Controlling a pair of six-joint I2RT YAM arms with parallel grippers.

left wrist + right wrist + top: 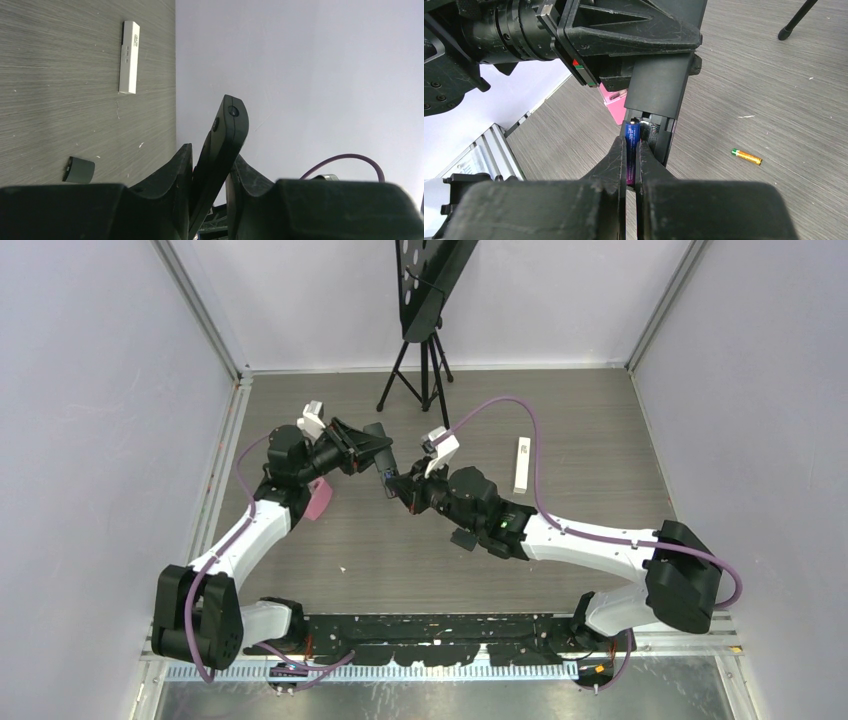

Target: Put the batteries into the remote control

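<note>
Black remote [659, 90]: clamps it in left hand [211, 155]; pinches purple battery [631, 132] in right hand [631, 146] at its open bay. Orange battery [747, 157] on table [774, 75], four o'clock of remote.

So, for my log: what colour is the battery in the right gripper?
The battery is blue, shading to purple lower down; clearest in the right wrist view.

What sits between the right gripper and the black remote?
A purple battery, pinched in the right gripper, its tip at the open bay of the black remote that the left gripper holds. Right wrist view shows it.
</note>
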